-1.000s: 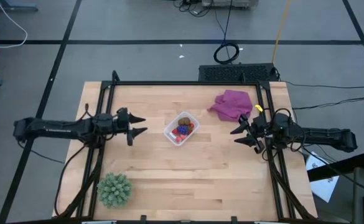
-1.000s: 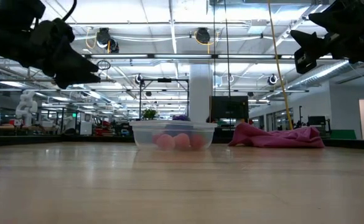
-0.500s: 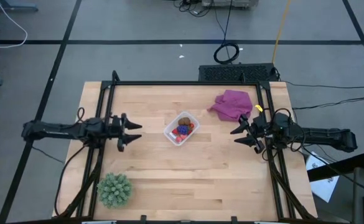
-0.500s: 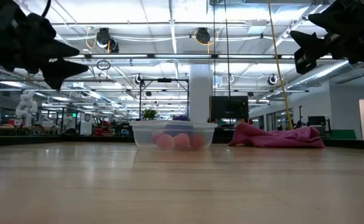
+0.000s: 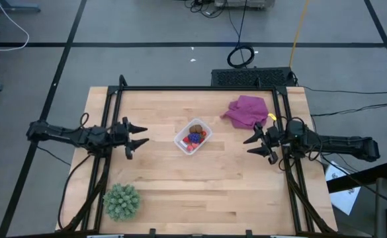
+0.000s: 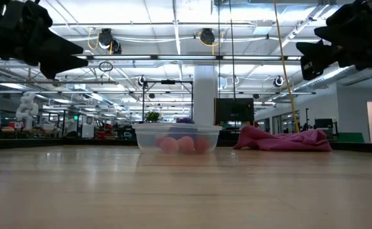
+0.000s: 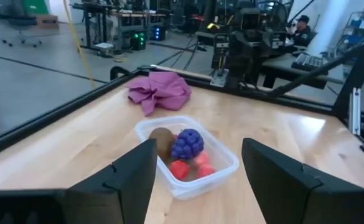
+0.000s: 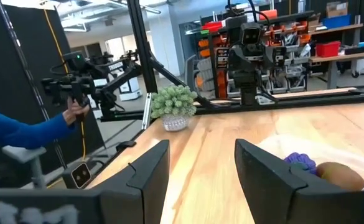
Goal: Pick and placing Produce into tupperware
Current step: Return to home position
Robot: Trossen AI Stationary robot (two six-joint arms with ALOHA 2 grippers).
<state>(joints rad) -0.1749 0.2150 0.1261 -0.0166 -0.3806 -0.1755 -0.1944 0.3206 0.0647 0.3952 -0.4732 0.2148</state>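
The clear tupperware point(image 5: 193, 137) stands on its base at the table's middle. The produce lies on its floor: a brown oval point(image 7: 161, 139), a purple-blue grape bunch point(image 7: 188, 143) and red and pink pieces point(image 7: 190, 168). My left gripper point(image 5: 146, 133) hovers open to the left of the tub, pointing at it, well above the wood point(image 6: 77, 54). My right gripper point(image 5: 247, 146) hovers open to the right of the tub, also raised point(image 6: 303, 57), with nothing between its fingers.
A magenta-purple cloth point(image 5: 248, 110) lies crumpled at the table's far right. A green spiky ball plant point(image 5: 121, 201) stands near the near left corner. Black frame rails point(image 5: 200, 88) run along the table's edges. Beyond the table, a person's blue sleeve point(image 8: 20, 132) shows.
My left gripper has drawn back from the tupperware toward the table's left edge, rising a little and staying open with nothing in it. The tub and the produce in it have not moved.
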